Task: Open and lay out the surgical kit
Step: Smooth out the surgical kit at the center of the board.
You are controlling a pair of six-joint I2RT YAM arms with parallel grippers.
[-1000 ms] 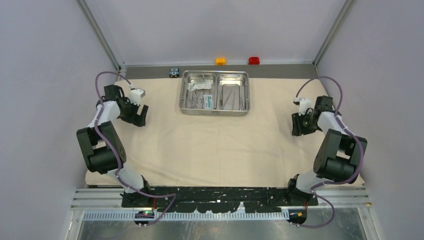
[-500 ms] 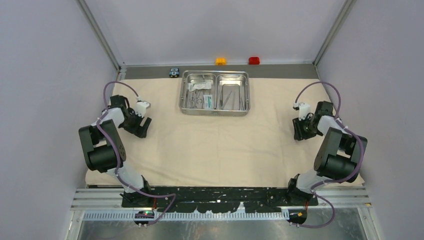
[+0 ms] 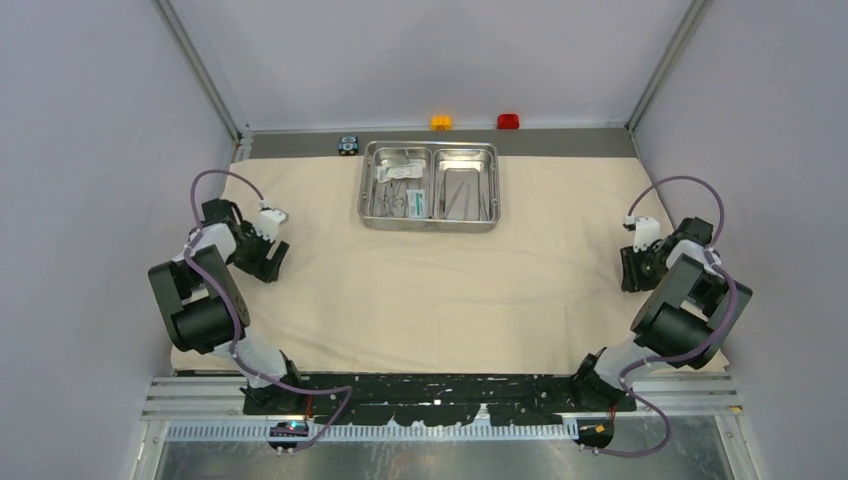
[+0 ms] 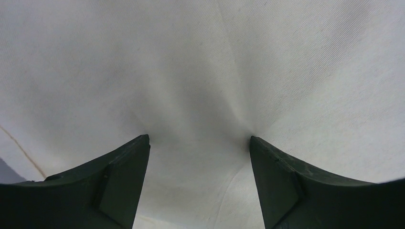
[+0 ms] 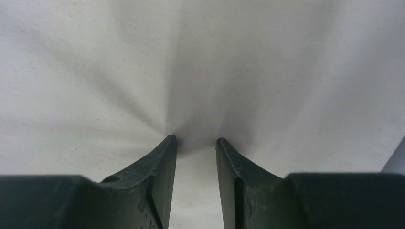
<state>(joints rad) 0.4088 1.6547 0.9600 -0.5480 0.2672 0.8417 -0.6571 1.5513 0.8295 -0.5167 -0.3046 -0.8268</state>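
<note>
The beige cloth wrap lies spread flat over the table. On its far middle stands the steel two-compartment tray. Ring-handled forceps and a white-and-green packet lie in its left half, thin straight tools in its right half. My left gripper is at the cloth's left side, jaws wide open, tips pressing into the cloth, which puckers around them. My right gripper is near the cloth's right edge, jaws open with a narrow gap, tips also pressed on the cloth. Creases fan out from both tips.
A small black-and-blue block, an orange button and a red button sit on the bare strip behind the cloth. Grey walls close in on the left and right, near each arm's elbow.
Both grippers have slid toward the near edge, the right one also outward to the right. The left jaws have narrowed a little. The tray has not moved.
</note>
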